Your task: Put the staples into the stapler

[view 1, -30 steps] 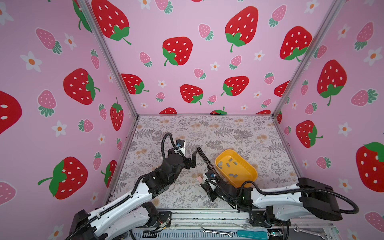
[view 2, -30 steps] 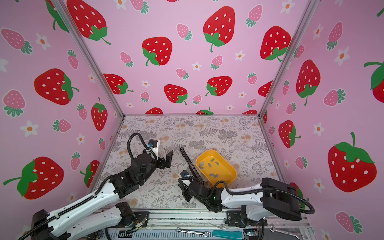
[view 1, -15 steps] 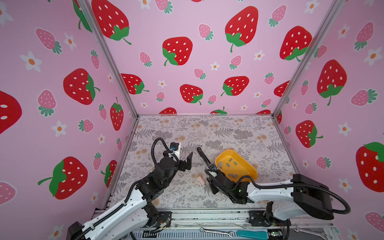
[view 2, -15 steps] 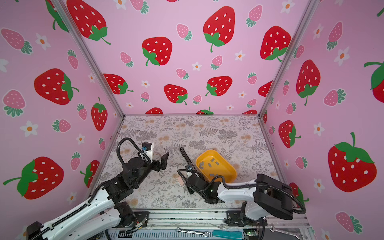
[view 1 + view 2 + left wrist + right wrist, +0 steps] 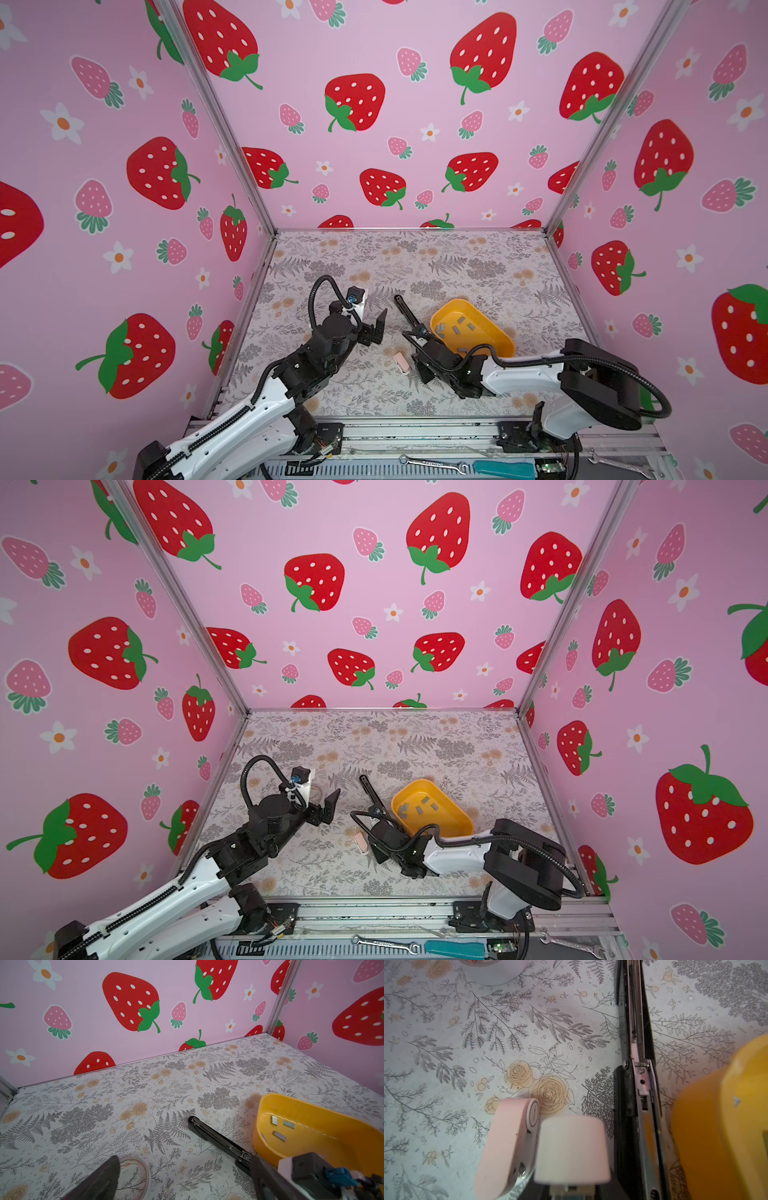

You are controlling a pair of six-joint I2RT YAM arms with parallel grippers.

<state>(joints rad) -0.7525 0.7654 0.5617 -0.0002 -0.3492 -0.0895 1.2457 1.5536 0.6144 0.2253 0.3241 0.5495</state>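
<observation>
**Stapler open, staples not yet loaded**

The stapler [image 5: 216, 1140] lies opened out flat on the table [image 5: 145, 1095], just beside the tray [image 5: 268, 1142], where the staples [image 5: 288, 1124] lie loose and flat. The left gripper [image 5: 376, 326] hovers near the stapler, fingers wide apart and empty. The right gripper [image 5: 419, 340] sits low at the stapler's near end, but I cannot tell whether its fingers clamp it. A flat strip may slip from the pinch or snap. Reaching for the tray, the left gripper could knock the stapler or the right gripper. A skewed strip would jam on loading.
</observation>
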